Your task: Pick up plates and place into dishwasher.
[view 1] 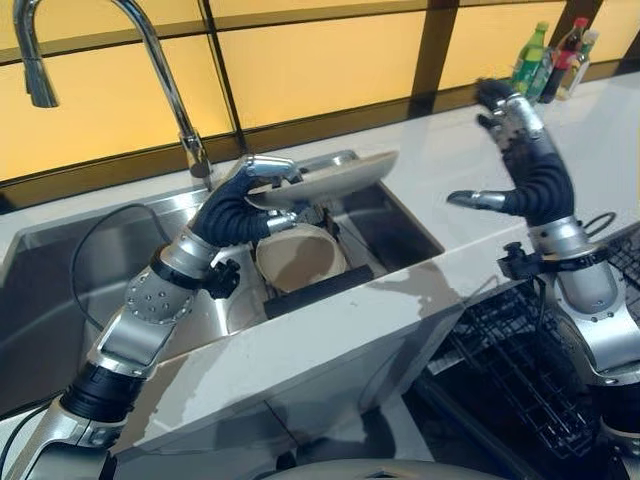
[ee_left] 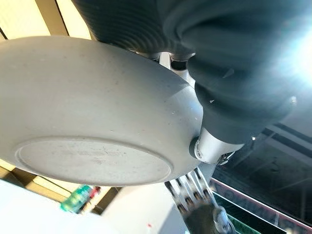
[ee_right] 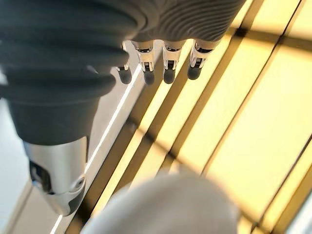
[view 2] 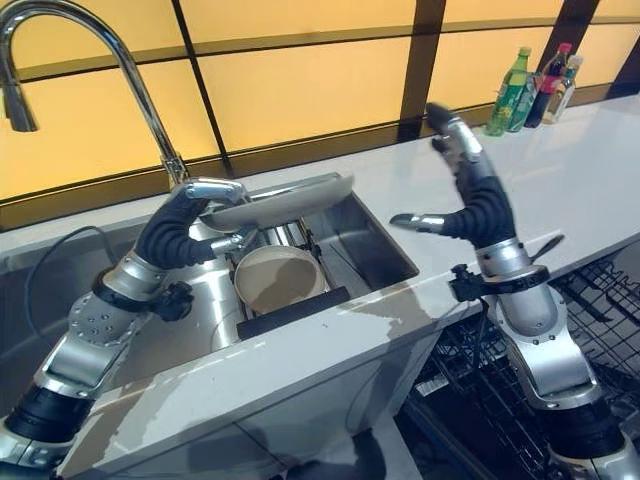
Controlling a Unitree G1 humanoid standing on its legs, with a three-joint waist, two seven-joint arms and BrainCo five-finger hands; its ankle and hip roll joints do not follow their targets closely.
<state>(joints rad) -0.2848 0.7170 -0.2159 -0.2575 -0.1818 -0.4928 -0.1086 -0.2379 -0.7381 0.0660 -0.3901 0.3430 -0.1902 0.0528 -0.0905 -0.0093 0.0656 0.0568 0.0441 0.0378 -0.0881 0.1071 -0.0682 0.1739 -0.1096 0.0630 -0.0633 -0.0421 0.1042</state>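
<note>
Stainless steel sink (view 1: 60, 290): sitting sunk into the white counter (view 1: 440, 160), its near right part holding dishes, with a tall curved chrome faucet (view 1: 165, 85) rising at its far edge.
Black wire dishwasher rack (view 1: 520, 370): lying pulled out low at the near right, below the counter edge; what is in it cannot be told.
Left hand (view 1: 262, 190): reaching over the sink's right part, fingers lying over the rim of a pale grey round ceramic plate (view 1: 330, 175) and thumb pressing from below, so the plate is being pinched at its left edge.
Right hand (view 2: 462, 190): hanging above the counter to the right of the sink, fingers straight and pointing up, thumb sticking out toward the left, touching nothing; its wrist view is showing the dark fingertips spread in a row with nothing between them.
Pale grey plate, position: being held above the sink, close to level, tilting slightly up toward the far right, apart from the dishes below.
Pale grey plate, look: the left wrist view is showing its smooth matte underside (ee_left: 92, 131) with a flat raised foot ring.
Cream round bowl (view 1: 300, 262): sitting upright in the sink under the held plate, its brownish inside facing up.
Bottles (view 1: 555, 55): standing in a small group at the far right of the counter, one green, one dark with a red cap.
</note>
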